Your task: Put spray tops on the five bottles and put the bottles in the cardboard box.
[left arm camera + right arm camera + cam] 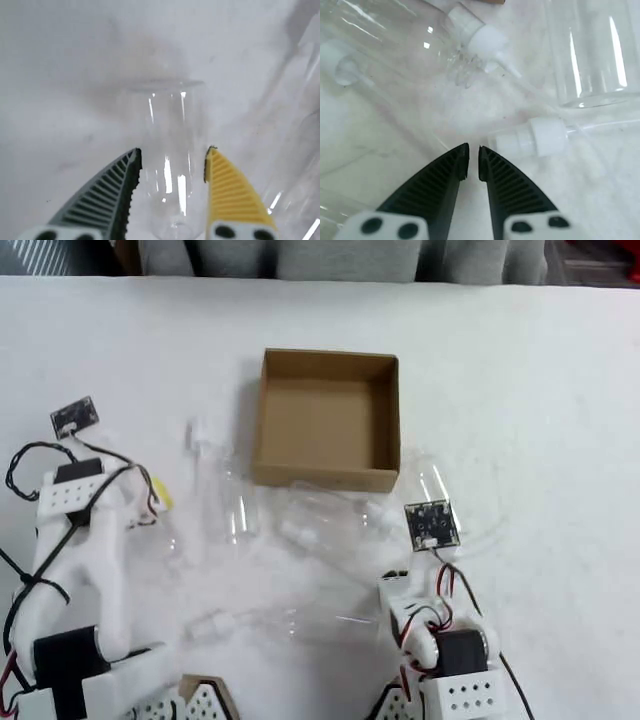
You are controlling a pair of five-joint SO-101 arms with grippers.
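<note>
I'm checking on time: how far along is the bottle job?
Done: nothing yet that I can see; the white spray tops lie loose beside the clear plastic bottles on the white table. In hand: the left gripper is at another clear bottle; the right gripper, shut, hovers empty. Left: the brown cardboard box is empty, so every bottle remains to be boxed.

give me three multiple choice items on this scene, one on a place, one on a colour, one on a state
1. State of the cardboard box:
A) empty, top open
B) holding five bottles
C) taped shut

2. Where is the clear bottle seen in the left wrist view?
A) inside the box
B) between the left tool's fingers
C) in a person's hand

3. Colours of those fingers:
A) both black
B) red and blue
C) grey and yellow

Key: 1A, its bare floor shows; 2B, a finger flanks each side of it; 3C, one finger of each colour.
</note>
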